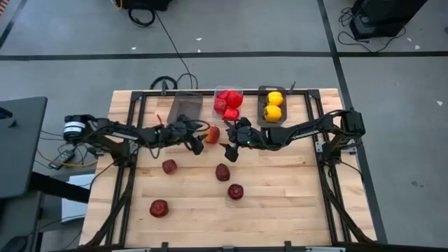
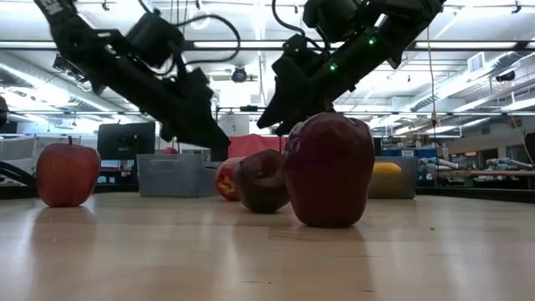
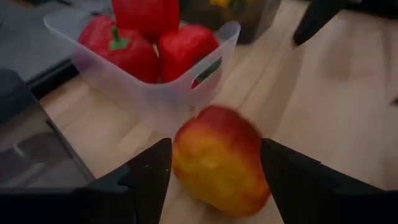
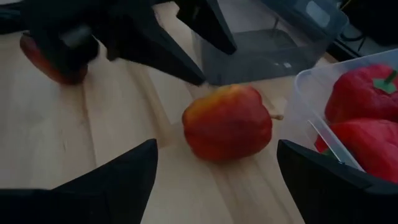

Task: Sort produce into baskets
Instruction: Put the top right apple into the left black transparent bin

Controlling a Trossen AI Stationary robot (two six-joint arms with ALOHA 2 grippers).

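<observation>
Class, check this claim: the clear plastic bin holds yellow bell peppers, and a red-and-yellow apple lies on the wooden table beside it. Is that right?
One detail is wrong. The clear plastic bin holds red bell peppers, not yellow ones, as the left wrist view shows. The red-and-yellow apple does lie on the wooden table beside it.

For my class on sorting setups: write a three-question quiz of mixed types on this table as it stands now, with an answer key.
1. True or false: the clear bin holds red peppers.
2. Multiple choice: the yellow peppers lie in (A) the clear bin, (B) the dark bin on the right arm's side, (C) on the bare table.
3. Short answer: which fruit lies on the table between the left gripper and the right gripper, beside the clear bin?

Key
1. True.
2. B.
3. A red-yellow apple; both grippers are open around it and neither holds it.
</observation>
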